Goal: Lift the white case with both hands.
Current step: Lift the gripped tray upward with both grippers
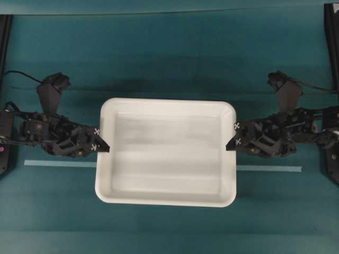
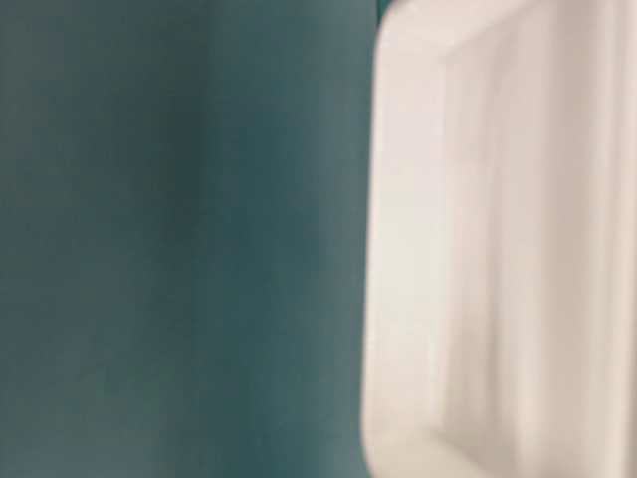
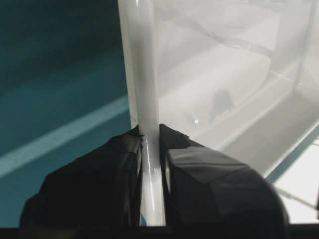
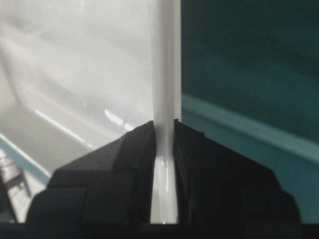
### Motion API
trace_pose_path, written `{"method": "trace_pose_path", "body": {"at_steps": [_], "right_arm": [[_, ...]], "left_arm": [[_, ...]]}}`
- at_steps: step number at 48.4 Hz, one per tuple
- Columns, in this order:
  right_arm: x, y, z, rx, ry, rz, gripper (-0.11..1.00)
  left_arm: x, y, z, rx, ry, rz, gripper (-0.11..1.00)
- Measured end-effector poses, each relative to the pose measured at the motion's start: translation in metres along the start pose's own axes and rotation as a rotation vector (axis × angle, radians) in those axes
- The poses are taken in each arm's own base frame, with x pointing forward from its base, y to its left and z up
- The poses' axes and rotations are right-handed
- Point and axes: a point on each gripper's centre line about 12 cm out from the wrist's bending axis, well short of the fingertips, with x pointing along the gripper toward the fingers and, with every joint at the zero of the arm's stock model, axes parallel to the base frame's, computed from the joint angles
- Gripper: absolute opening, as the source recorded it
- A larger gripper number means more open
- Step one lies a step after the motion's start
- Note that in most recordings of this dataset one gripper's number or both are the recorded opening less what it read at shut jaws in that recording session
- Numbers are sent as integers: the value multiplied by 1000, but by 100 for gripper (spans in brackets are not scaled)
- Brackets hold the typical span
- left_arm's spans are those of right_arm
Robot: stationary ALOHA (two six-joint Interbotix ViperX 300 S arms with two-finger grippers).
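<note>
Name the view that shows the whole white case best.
The overhead exterior view: the white case shows entire, all four rounded corners, clamped between both end effectors. The table-level view gives a blurred part of it; each wrist view shows the pinched rim edge-on and part of the inside.

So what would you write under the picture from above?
Left gripper and right gripper pinch opposite rims of the white case.

Overhead looks straight down; table-level sits blurred-close; both wrist views share the white case rim.
</note>
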Motion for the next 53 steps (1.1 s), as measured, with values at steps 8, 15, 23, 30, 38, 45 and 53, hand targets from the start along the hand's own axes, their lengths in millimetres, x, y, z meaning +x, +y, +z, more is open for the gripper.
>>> {"method": "trace_pose_path", "body": {"at_steps": [8, 15, 23, 30, 38, 45, 53], "right_arm": [[-24, 20, -1, 4, 26, 43, 11], [-46, 39, 2, 25, 32, 99, 11], [-70, 55, 1, 84, 48, 162, 11], [-90, 65, -3, 134, 72, 196, 11], [-102, 69, -7, 151, 100, 188, 11], [-107, 75, -8, 147, 112, 181, 11], [-119, 90, -12, 131, 138, 166, 11]], "left_arm": [[-19, -21, 4, -23, -5, -21, 8], [-32, -36, 6, -64, -7, -44, 8], [-47, -51, 4, -114, 1, -90, 8], [-62, -66, 2, -147, 14, -135, 8], [-77, -84, 5, -156, 11, -152, 7], [-85, -98, 8, -157, 10, -143, 8], [-97, -115, 11, -159, 10, -126, 8]]}}
